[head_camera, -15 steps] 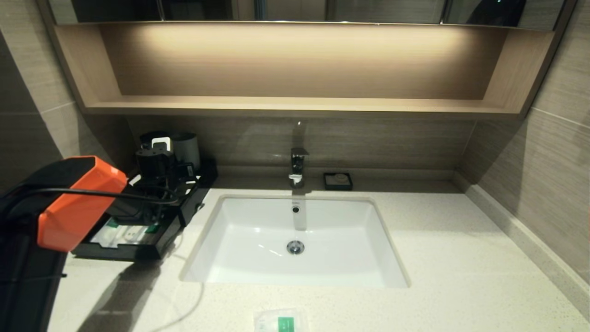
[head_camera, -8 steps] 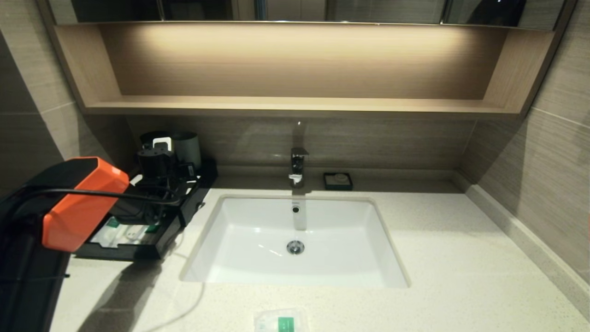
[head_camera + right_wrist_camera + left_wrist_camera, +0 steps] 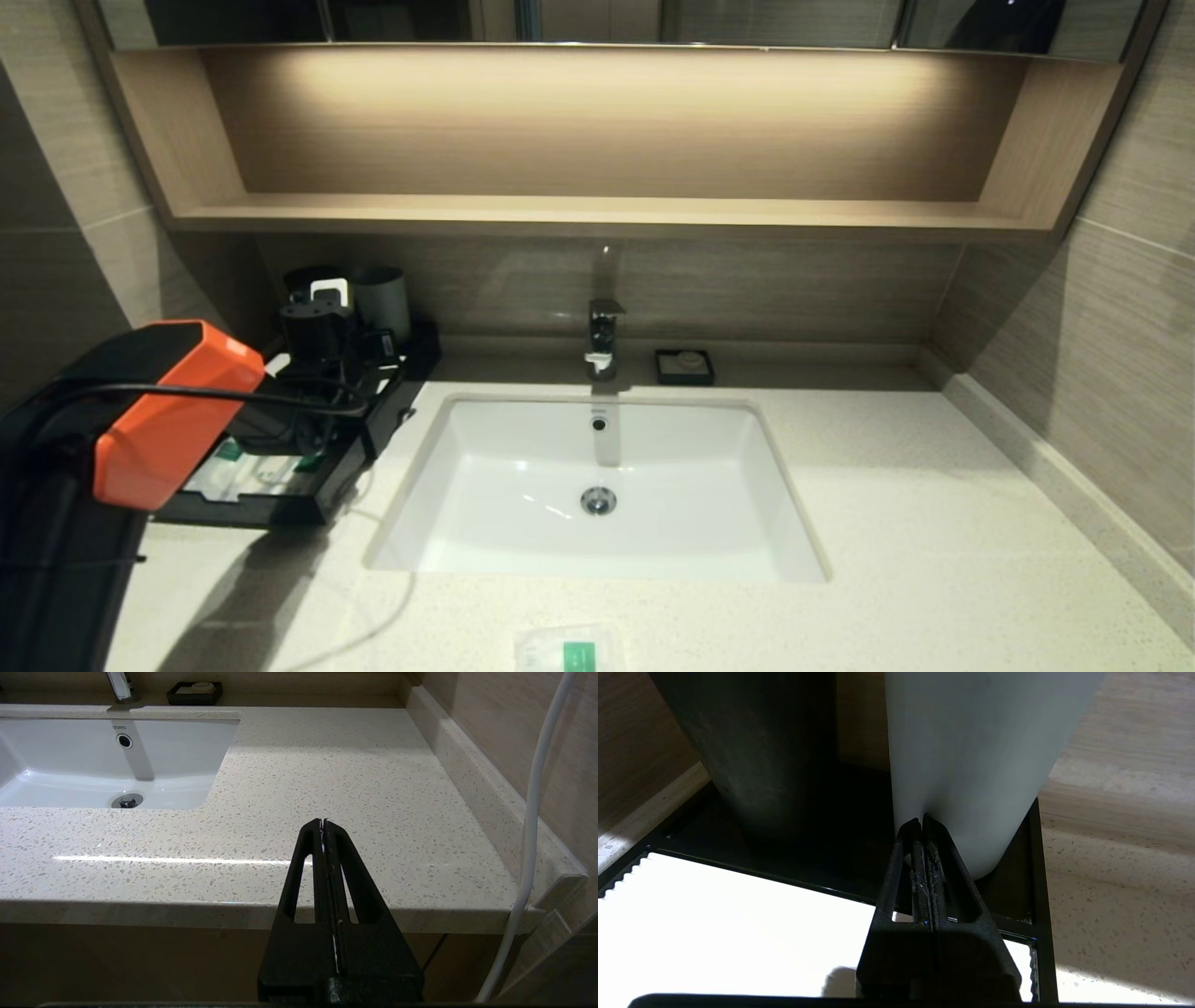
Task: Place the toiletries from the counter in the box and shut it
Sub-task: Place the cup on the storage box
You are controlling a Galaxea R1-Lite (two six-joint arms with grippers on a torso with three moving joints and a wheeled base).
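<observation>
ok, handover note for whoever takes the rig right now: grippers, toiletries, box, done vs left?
Left gripper: jaws shut, empty, over the box's white top panel, tips near the white cup.
Right gripper: jaws shut, empty, parked off the counter's front edge.
Box: drawer pulled out, packets inside.
Small squarish packet: on the counter in front of the sink.
Done: some packets boxed.
Left: box the last packet, push the drawer shut.

sink (image 3: pixel 70 751) brand: "TOTO", small dark letters on the inner back wall, upper left of the right wrist view
</observation>
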